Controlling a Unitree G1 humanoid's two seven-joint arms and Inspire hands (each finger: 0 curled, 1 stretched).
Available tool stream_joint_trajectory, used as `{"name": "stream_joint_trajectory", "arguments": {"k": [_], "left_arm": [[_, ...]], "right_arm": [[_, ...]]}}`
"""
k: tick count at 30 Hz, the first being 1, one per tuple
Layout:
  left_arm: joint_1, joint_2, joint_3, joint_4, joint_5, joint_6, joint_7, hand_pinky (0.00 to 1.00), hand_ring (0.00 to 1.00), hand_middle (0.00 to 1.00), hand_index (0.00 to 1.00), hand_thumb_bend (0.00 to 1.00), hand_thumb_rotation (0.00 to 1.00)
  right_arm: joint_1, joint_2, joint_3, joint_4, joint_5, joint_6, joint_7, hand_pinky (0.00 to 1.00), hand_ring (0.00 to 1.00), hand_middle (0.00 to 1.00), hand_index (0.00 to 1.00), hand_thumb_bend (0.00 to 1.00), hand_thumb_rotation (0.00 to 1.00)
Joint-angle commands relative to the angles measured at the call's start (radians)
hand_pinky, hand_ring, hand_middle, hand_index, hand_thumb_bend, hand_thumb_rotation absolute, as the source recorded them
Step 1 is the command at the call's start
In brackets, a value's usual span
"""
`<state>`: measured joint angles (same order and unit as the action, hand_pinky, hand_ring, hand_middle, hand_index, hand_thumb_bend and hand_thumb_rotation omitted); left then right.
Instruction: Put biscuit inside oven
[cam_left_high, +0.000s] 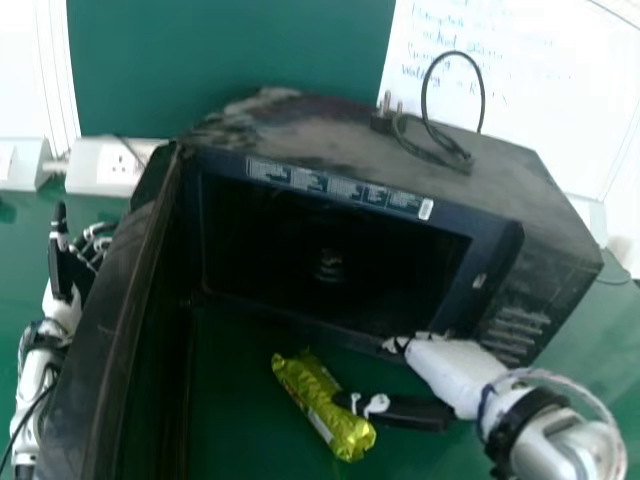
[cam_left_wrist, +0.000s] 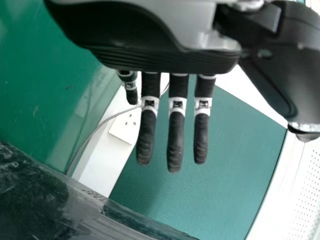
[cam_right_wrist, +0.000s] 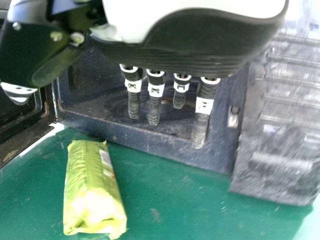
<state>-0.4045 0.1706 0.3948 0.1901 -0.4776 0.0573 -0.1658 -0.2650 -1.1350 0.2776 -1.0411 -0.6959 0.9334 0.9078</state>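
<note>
Lying before open oven (cam_left_high: 340, 140): biscuit packet (cam_left_high: 325, 408) | right robot hand (cam_left_high: 446, 372): fingers straight | left robot hand (cam_left_high: 62, 308): fingers bent

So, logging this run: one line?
yellow-green foil biscuit packet on green table | black boxy oven open | right robot hand open, near packet

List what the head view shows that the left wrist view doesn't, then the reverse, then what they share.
Head view, not left wrist view: the yellow-green biscuit packet, the right hand, the microwave oven's dark cavity, the black power cord on the oven's top, and blue handwriting on the whiteboard.

Left wrist view, not head view: a white surface with rows of small holes.

Both: the left hand, the white wall socket and the green panel.
</note>
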Motion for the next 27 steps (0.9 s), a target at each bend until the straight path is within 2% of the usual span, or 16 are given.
{"name": "stream_joint_trajectory", "arguments": {"k": [1, 7, 11, 20, 23, 27], "left_arm": [[0.007, 0.006, 0.007, 0.003, -0.009, -0.005, -0.012, 0.23, 0.3, 0.38, 0.49, 0.52, 0.06], [0.007, 0.006, 0.006, 0.003, -0.005, -0.007, -0.013, 0.23, 0.3, 0.38, 0.49, 0.52, 0.06], [0.007, 0.008, 0.006, 0.007, -0.006, -0.014, -0.024, 0.23, 0.3, 0.38, 0.49, 0.52, 0.06], [0.007, 0.005, 0.006, 0.0, -0.009, -0.001, -0.019, 0.24, 0.3, 0.38, 0.49, 0.52, 0.06], [0.008, 0.005, 0.004, -0.005, -0.004, 0.0, -0.013, 0.24, 0.3, 0.38, 0.49, 0.52, 0.06], [0.008, 0.006, 0.002, -0.004, -0.004, -0.004, -0.018, 0.24, 0.3, 0.39, 0.49, 0.52, 0.06]], "right_arm": [[-0.022, 0.029, 0.047, -0.006, -0.061, 0.024, 0.046, 0.64, 0.85, 0.89, 0.9, 1.0, 0.6], [-0.05, 0.111, 0.134, 0.007, -0.239, 0.016, 0.15, 0.62, 0.84, 0.89, 0.91, 1.0, 0.62], [-0.051, 0.192, 0.151, 0.015, -0.368, -0.046, 0.23, 0.59, 0.82, 0.88, 0.91, 1.0, 0.66], [-0.05, 0.467, 0.117, 0.058, -0.65, -0.232, 0.479, 0.63, 0.86, 0.91, 0.92, 1.0, 0.67], [-0.038, 0.553, 0.1, 0.074, -0.703, -0.32, 0.518, 0.62, 0.84, 0.9, 0.92, 1.0, 0.68], [0.002, 0.652, 0.07, 0.098, -0.744, -0.418, 0.519, 0.61, 0.83, 0.9, 0.92, 1.0, 0.68]]}}
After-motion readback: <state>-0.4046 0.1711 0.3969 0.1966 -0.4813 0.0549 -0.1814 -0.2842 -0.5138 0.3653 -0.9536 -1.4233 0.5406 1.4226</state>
